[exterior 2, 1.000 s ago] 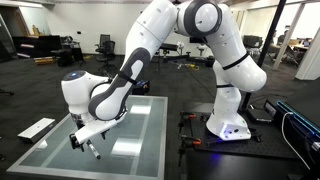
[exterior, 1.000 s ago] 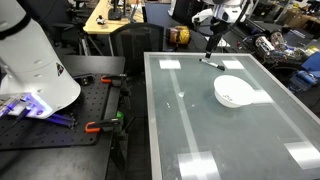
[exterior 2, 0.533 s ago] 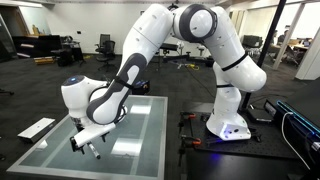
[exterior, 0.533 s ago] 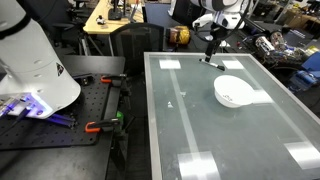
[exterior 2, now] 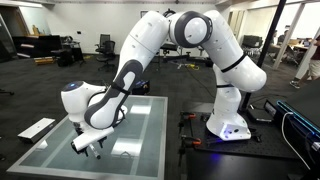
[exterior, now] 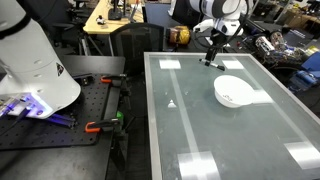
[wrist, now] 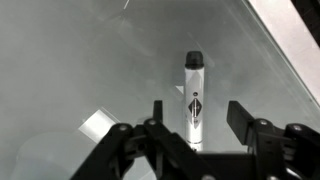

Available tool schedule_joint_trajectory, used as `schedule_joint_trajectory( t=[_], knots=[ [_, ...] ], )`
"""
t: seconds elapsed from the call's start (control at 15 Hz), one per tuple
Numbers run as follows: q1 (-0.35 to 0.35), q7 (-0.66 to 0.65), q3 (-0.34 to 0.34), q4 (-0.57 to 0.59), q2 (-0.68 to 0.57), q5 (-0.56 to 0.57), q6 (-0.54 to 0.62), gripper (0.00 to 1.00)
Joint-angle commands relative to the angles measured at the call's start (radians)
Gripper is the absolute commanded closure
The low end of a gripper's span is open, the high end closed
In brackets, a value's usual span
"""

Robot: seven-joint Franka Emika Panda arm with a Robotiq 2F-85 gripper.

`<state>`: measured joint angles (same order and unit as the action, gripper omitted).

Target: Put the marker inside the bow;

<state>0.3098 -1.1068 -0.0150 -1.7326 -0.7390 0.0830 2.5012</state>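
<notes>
The marker (wrist: 194, 100) lies flat on the glass table (wrist: 60, 60), near its far end. It is close to the white bowl (exterior: 232, 100) but apart from it. In the wrist view the gripper (wrist: 197, 122) hangs directly above the marker with its fingers (wrist: 240, 115) spread wide, one on each side of the barrel. Neither finger touches it.

We see several ways this can go wrong. The barrel is round and the glass is smooth and hard, so if one finger reaches it before the other, the marker may roll or turn out of the gap. If the arm descends too far, the fingertips will strike the glass. The fingers seem to stand over the middle of the barrel. We judge that a grip off the middle could let the capped end hang down, and the marker may slip during the lift. Later, a release from too high could make the marker bounce out of the bowl or push the bowl aside.

The marker is a slim cylinder, pale with a dark cap and a small dark print on its side. The table top looks frosted and reflects bright patches of light. The bowl is round, shallow, white and empty. We cannot tell if it is ceramic or plastic.
</notes>
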Motion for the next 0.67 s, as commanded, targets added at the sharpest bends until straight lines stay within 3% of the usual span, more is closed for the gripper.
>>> schedule_joint_trajectory(
  t=[0.0,0.33,0.6],
  knots=[
    [0.005,0.016,0.013,0.029,-0.019,-0.029,0.009,0.63],
    [0.013,0.01,0.021,0.027,-0.014,-0.024,0.008,0.99],
    [0.029,-0.007,0.033,0.004,0.024,-0.012,-0.004,0.95]
  ],
)
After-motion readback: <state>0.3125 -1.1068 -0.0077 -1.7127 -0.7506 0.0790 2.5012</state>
